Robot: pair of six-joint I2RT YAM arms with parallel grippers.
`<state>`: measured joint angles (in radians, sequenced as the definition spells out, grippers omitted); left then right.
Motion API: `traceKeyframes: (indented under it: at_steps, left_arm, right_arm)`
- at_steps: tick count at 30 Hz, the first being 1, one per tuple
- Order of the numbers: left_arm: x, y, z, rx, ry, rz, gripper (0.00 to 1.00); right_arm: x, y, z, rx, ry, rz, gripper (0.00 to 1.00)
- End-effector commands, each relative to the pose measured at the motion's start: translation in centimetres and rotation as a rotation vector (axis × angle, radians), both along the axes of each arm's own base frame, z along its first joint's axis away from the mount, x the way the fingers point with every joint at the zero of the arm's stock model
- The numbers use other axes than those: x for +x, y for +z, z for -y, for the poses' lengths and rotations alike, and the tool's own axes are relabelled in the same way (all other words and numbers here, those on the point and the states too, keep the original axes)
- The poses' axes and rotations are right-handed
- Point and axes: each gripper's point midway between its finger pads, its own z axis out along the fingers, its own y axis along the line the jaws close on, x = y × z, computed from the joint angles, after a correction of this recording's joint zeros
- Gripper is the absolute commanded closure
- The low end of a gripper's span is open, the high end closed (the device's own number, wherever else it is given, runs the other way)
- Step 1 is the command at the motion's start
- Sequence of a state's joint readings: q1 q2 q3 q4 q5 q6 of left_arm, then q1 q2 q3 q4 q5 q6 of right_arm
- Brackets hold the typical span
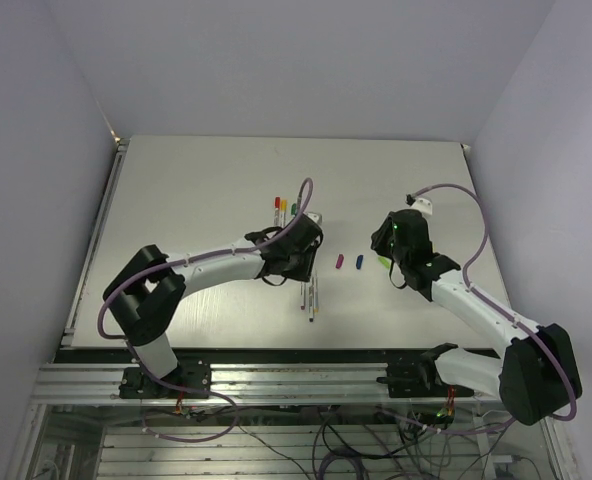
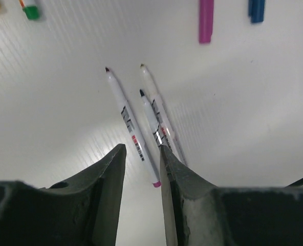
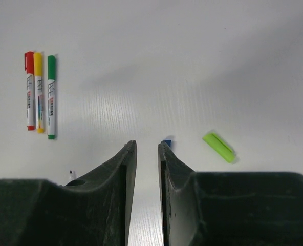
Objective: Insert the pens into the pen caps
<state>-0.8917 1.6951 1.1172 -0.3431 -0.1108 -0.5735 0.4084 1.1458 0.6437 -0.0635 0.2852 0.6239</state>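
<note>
Three uncapped whitish pens point(image 2: 131, 128) lie side by side on the table, just ahead of my left gripper point(image 2: 143, 151), which is open and empty above their near ends. In the top view they point(image 1: 311, 295) stick out below the left gripper point(image 1: 298, 268). A purple cap point(image 2: 206, 20) and a blue cap point(image 2: 256, 9) lie beyond them. My right gripper point(image 3: 147, 146) is mostly shut and empty over the table; the blue cap point(image 3: 166, 141) peeks out at its right fingertip and a light green cap point(image 3: 219, 146) lies to the right.
Three capped pens, red point(image 3: 29, 89), yellow point(image 3: 38, 92) and green point(image 3: 50, 96), lie together at the far left of the right wrist view. In the top view they point(image 1: 286, 208) lie behind the left gripper. The caps point(image 1: 359, 262) lie between the two grippers.
</note>
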Motion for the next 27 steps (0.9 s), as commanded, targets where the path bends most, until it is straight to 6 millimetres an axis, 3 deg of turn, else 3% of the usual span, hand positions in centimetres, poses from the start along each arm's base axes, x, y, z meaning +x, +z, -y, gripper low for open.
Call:
traceKeyframes:
  at_steps: [1,11,27]
  left_arm:
    - [-1.0,-0.4,-0.8,0.11,0.009,-0.001,0.57]
    - [-2.6,-2.1,-0.1,0.166,-0.03,-0.038,0.57]
    - [-2.5,-4.0,0.2,0.201,-0.048,-0.053,0.57]
  right_arm:
    - [-0.2,0.6,0.4,0.012,-0.022,0.023,0.77]
    - [-0.3,0.6,0.1,0.03,-0.007,0.025,0.77]
    - [-0.3,0.5,-0.1,0.04,-0.002,0.025,0.78]
